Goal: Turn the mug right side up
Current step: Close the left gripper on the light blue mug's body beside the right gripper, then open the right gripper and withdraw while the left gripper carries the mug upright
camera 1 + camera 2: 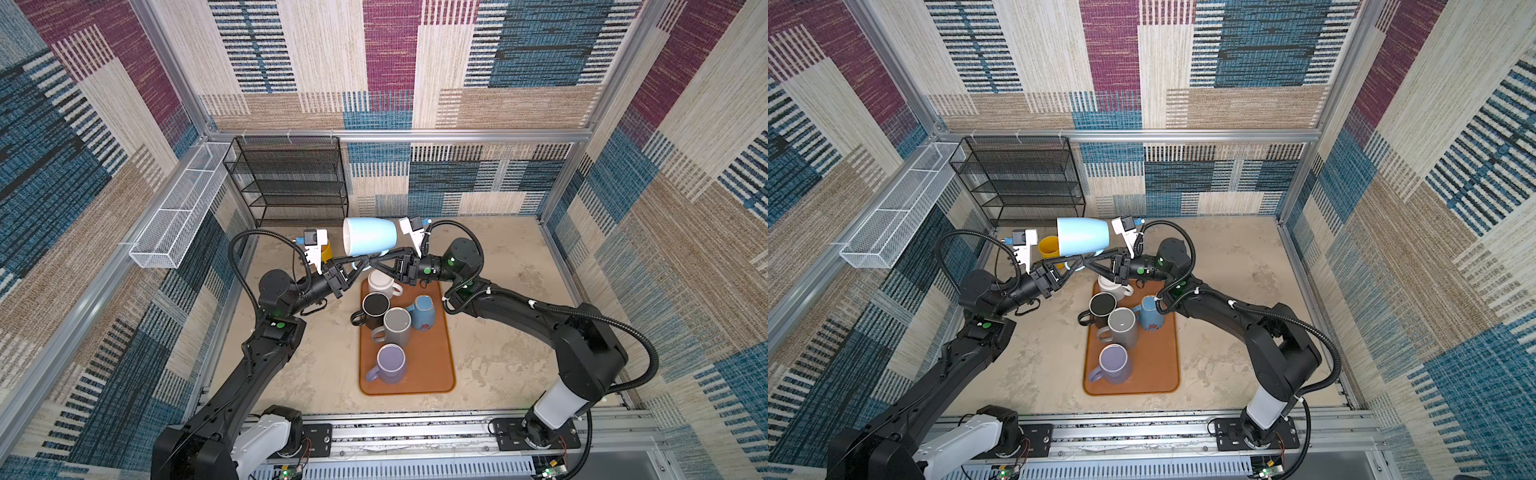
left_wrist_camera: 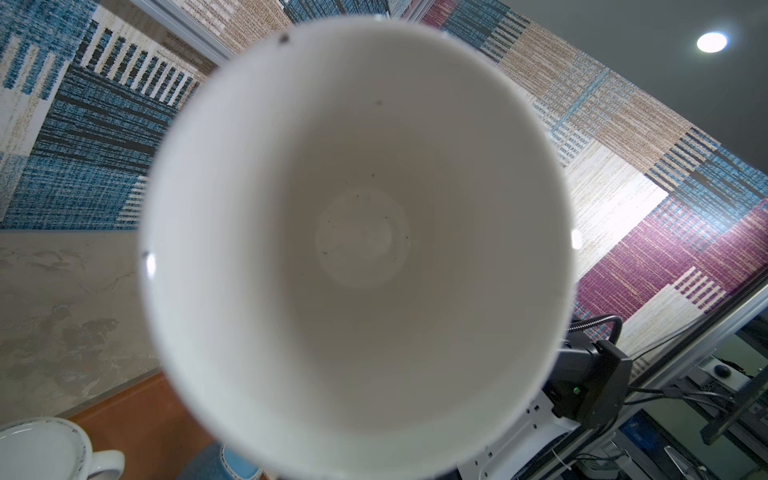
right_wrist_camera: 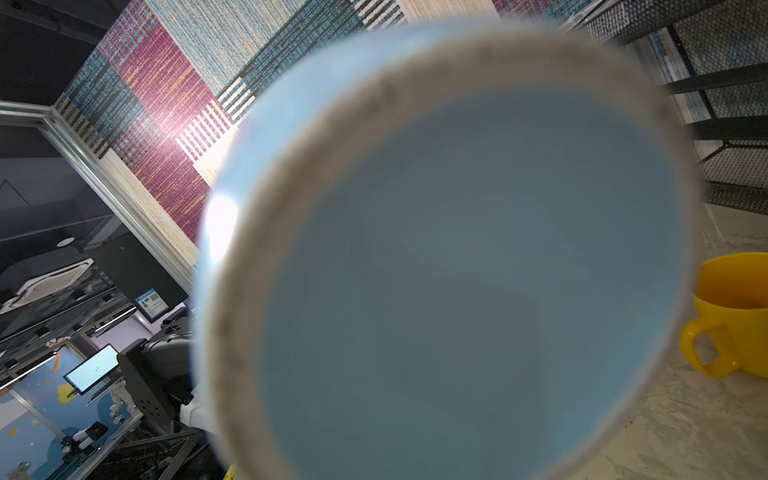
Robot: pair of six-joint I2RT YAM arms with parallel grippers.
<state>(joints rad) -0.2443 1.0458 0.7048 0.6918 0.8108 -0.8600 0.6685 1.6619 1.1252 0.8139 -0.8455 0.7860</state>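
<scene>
Mug (image 1: 370, 235) hangs sideways above the far end of the tray (image 1: 432, 374), mouth toward your left arm. Left gripper (image 1: 362, 261) is pressed together, apparently pinching the mug from below. You cannot tell whether the right gripper (image 1: 379, 262), meeting it there, grips. Step looks mid-flip. Next: roll the mouth upward, then set down.

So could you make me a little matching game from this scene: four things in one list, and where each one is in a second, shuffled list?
Things:
1. light blue mug
2. yellow mug
3. lavender mug
4. black wire rack

Places:
A. on the orange tray, at the end furthest from the rack
B. against the back wall
C. up in the air, lying on its side
D. upright on the table, off the tray

Pairs: 1-C, 2-D, 3-A, 4-B.
</scene>
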